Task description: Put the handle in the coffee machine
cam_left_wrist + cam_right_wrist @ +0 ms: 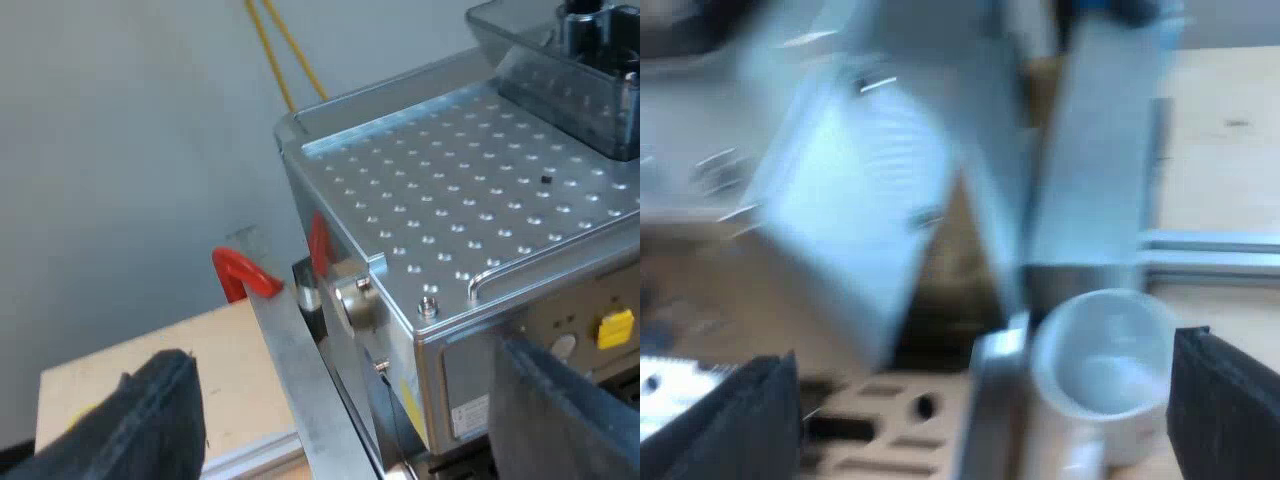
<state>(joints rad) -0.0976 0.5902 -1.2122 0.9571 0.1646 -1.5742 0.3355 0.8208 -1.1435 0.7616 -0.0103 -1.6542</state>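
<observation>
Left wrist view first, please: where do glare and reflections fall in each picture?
Left wrist view: glare streaks the silver espresso machine along its dimpled top's edge; a red curved piece seems mirrored in its shiny side. Right wrist view: softer, even light, a pale sheen inside the white mug.

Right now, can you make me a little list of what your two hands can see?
left hand: open, holding nothing, near the top of the espresso machine
bean hopper: on the machine's top
yellow button: on the machine's front
red piece: beside the machine, too unclear to name
right hand: open, holding nothing
mug: white, close to one finger of the right hand
</observation>
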